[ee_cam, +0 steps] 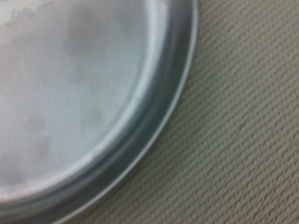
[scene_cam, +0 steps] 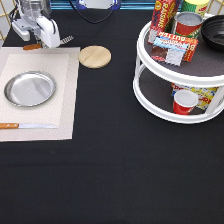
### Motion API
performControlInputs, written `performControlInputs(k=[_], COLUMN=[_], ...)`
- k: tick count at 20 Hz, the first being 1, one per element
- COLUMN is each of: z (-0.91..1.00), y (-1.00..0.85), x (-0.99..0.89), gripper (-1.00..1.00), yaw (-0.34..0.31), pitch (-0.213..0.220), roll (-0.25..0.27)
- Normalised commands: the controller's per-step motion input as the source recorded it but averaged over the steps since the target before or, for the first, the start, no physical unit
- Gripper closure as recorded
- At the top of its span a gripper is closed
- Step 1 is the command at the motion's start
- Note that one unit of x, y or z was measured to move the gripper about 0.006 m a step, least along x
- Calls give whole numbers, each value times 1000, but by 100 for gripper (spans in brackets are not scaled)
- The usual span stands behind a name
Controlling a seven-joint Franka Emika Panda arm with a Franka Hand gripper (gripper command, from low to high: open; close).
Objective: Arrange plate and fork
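The shiny silver plate [scene_cam: 30, 89] lies flat on a beige placemat [scene_cam: 65, 100] at the exterior view's left. The wrist view shows its raised rim [ee_cam: 142, 150] from close by, with the woven mat beside it. The fork is in the air near the mat's top edge, with its orange-brown handle [scene_cam: 32, 47] to the left and its silver tines [scene_cam: 66, 39] to the right. My gripper [scene_cam: 49, 37] is around the fork's middle and hides that part. It holds the fork.
A wooden-handled knife [scene_cam: 25, 126] lies along the mat's lower edge. A round wooden coaster [scene_cam: 95, 56] sits right of the mat. A white two-tier turntable [scene_cam: 150, 95] with cans, boxes and a red cup stands at the right.
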Motion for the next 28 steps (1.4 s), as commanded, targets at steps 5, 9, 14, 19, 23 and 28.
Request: performControlInputs(k=[5,9,14,19,23,28], z=[15,53,10,-63,-124,-137], y=[0,-349,-559,-605,-339,-260], x=[-2,159,308,244,298,126], gripper=[100,100,100,100,100,100], yaw=[-320,-137,-50,-43,-133,-194], pitch=[0,68,96,109,93,107], roll=[150,147,129,114,102,55])
